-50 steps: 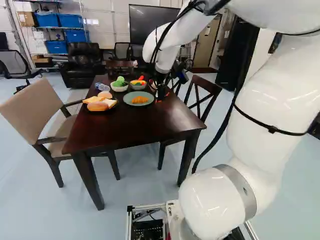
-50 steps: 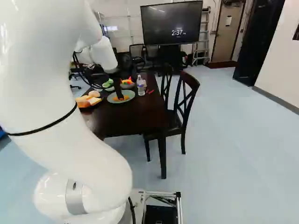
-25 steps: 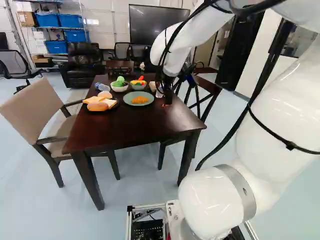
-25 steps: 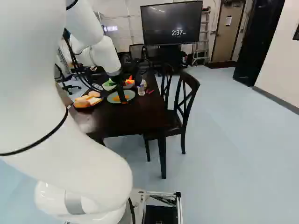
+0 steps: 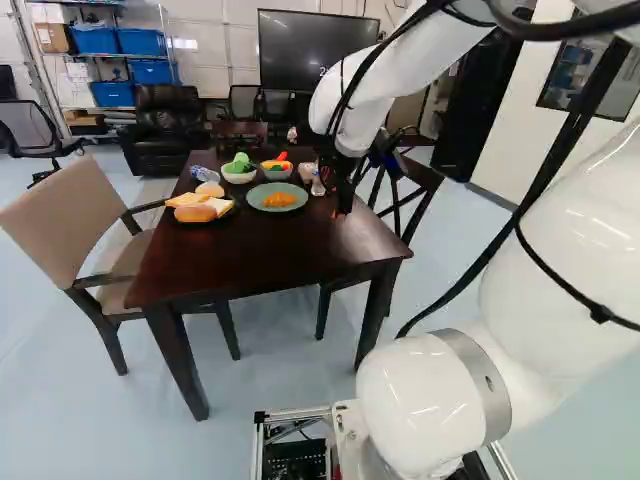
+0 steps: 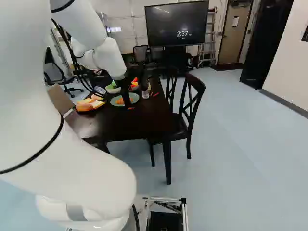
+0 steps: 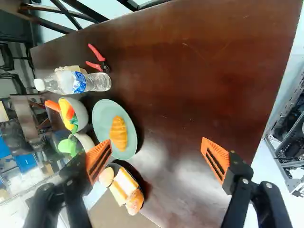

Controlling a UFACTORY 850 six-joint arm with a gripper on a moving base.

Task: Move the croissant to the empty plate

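Observation:
In the left base view my gripper (image 5: 345,203) hangs over the right part of the table, right of the green plate (image 5: 262,204). On that plate lies the croissant (image 5: 280,199). My gripper (image 7: 156,157) stands wide open in the wrist view, nothing between its orange pads. One fingertip overlaps the edge of the green plate (image 7: 102,114) in that view, close beside the croissant (image 7: 118,133); whether they touch I cannot tell. A black plate (image 7: 145,183) holds several bread pieces (image 7: 124,182). Both plates in view bear food.
Beyond the green plate on the table (image 5: 240,255) are a bowl of colourful food (image 7: 81,113) and a bowl with something green (image 7: 85,141). A water bottle (image 7: 97,82) and red-handled pliers (image 7: 100,65) are near them. Chairs (image 5: 90,215) (image 6: 192,106) flank the table.
The arm has swung rightward and a little nearer in the left base view, with the open gripper still beside the green plate. The base and the food on the table have stayed put.

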